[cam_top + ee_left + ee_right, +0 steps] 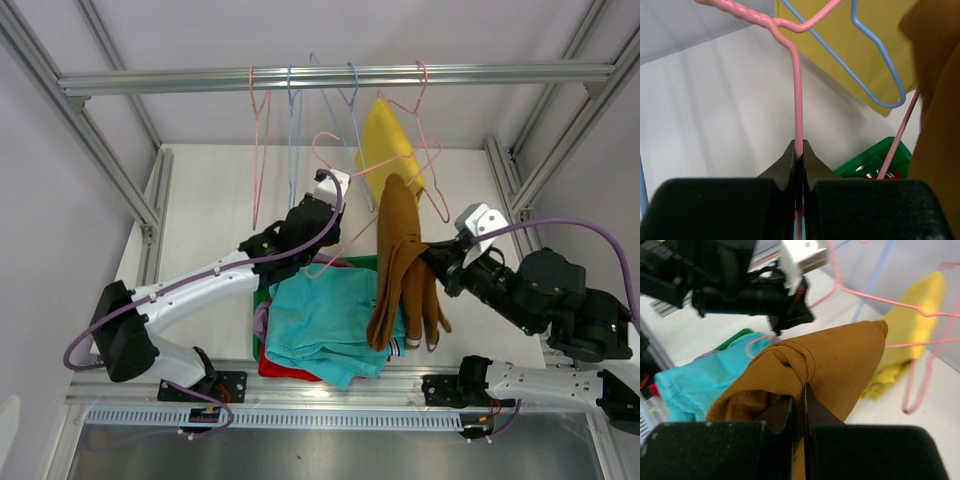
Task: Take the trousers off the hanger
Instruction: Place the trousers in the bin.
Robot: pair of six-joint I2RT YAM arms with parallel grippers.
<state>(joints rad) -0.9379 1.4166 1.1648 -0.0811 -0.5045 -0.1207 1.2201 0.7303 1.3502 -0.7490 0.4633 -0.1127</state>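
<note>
left fingers (pixel 787 167) are pinched together on the thin wire of a pink hanger (pixel 797 90), wire running straight up out of the tips; right fingers (pixel 785 412) are clamped on a bunched fold of the brown trousers (pixel 840 360), cloth bulging over both tips

from above, the brown pair hangs long and limp off that grip, legs dangling over the right end of the green tray (pixel 362 262); its top end sits right by the pink wire, can't tell if it's hooked over it or clear

in the tray: teal trousers (pixel 325 320) spread on top of the pile, red trousers (pixel 285 370) poking out at the near edge, lilac trousers (pixel 261 322) just a sliver on the left side; yellow trousers (pixel 385 145) are up on a hanger under the rail (pixel 330 78), behind the brown ones

rail also carries a couple of bare blue hangers (pixel 293 130) and more pink ones

surface (pixel 215 210) is plain white, bare around the tray, framed left and right by aluminium rails; room is a pale-walled booth with slanted aluminium posts running up to the rail; a grey metal strip runs along the near edge by the arm bases
</note>
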